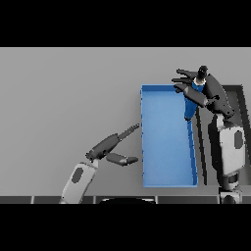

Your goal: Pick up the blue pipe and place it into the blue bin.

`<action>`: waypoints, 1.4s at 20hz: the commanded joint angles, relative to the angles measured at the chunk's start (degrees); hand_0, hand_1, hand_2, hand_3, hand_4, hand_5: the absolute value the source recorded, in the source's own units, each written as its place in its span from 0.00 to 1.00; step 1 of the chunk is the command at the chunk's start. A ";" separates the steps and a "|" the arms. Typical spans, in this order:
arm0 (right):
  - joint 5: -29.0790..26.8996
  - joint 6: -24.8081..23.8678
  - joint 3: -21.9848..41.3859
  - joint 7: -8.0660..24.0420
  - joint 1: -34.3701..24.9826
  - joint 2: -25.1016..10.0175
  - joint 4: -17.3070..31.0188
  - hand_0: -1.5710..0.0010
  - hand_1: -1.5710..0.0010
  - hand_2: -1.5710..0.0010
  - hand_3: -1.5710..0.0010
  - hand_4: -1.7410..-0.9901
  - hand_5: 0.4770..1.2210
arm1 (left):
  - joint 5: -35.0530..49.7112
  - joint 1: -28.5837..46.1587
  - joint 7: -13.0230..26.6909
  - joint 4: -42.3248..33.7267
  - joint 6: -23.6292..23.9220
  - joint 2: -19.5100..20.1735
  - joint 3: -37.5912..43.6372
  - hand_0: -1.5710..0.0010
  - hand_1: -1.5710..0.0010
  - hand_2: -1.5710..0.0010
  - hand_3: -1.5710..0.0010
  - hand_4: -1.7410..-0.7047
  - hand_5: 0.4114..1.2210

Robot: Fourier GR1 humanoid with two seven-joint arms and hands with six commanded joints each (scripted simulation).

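The blue bin (166, 142) is a long open tray lying right of the table's middle. The blue pipe (192, 100) hangs over the bin's far right corner, nearly upright, with a dark cap at its top. My right hand (203, 90) is shut on the pipe, its thumb and fingers wrapped round the upper part; the lower end of the pipe dips inside the bin's right wall. My left hand (110, 147) rests open on the table just left of the bin, fingers pointing toward it.
A dark tray (243, 105) lies right of the bin, mostly covered by my right arm. The grey table (63, 98) stretches wide to the left of the bin.
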 commanded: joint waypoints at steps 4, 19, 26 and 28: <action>-1.60 -8.50 6.01 0.00 6.77 -5.57 -1.48 0.00 0.00 0.00 0.00 0.00 1.00 | -0.85 0.45 0.79 -0.06 0.52 -0.41 -0.75 1.00 1.00 1.00 1.00 0.83 0.02; -11.78 -26.36 40.01 -1.02 3.30 -27.27 3.85 0.76 0.78 0.78 0.87 0.69 0.89 | -0.91 0.32 1.40 -0.71 0.58 -0.33 -1.05 1.00 1.00 1.00 1.00 0.83 0.02; -15.25 -23.97 51.00 0.01 -1.32 -31.91 7.33 0.95 0.95 0.95 0.97 0.90 0.50 | -0.79 1.25 1.30 -1.71 0.54 -0.14 -1.37 1.00 1.00 1.00 1.00 0.83 0.02; -15.56 -23.76 53.07 0.01 -2.11 -32.47 7.75 0.97 0.97 0.97 0.98 0.92 0.42 | -0.79 1.12 1.59 -1.49 0.57 -0.14 -1.22 1.00 1.00 1.00 1.00 0.83 0.02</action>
